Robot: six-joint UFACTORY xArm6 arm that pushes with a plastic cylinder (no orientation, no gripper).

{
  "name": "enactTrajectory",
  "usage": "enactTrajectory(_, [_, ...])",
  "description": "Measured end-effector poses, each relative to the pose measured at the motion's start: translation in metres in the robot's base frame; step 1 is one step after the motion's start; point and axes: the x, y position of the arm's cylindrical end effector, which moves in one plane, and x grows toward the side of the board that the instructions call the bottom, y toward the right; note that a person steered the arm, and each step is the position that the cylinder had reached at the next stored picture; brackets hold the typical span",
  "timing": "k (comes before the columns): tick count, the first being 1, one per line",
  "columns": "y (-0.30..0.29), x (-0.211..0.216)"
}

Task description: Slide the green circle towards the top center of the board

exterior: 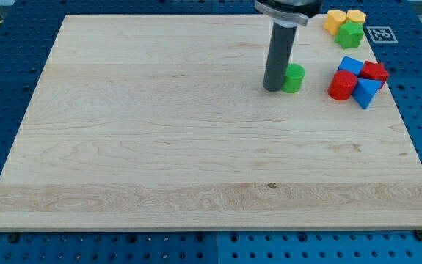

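You see the wooden board (159, 161) bare along its near side. Farther up, my tip (273, 89) rests on it, touching the left side of the green circle (294, 78); the rod is a plain pusher and holds nothing. Right of the green circle sit a red cylinder (341, 86), a blue wedge (366, 93), a blue block (350, 66) and a red block (376, 72), bunched together. Beyond the green circle, top right, lie a green block (351, 34), perhaps star-shaped, and two yellow blocks (336, 20) (356, 16).
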Motion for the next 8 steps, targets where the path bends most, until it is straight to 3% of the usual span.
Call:
enactTrajectory(1, [0.024, 0.021])
enactTrajectory(2, [0.039, 0.01])
enactTrajectory(4, [0.039, -0.059])
enactTrajectory(6, [0.045, -0.033])
enactTrajectory(7, [0.034, -0.037])
enactTrajectory(8, [0.022, -0.07])
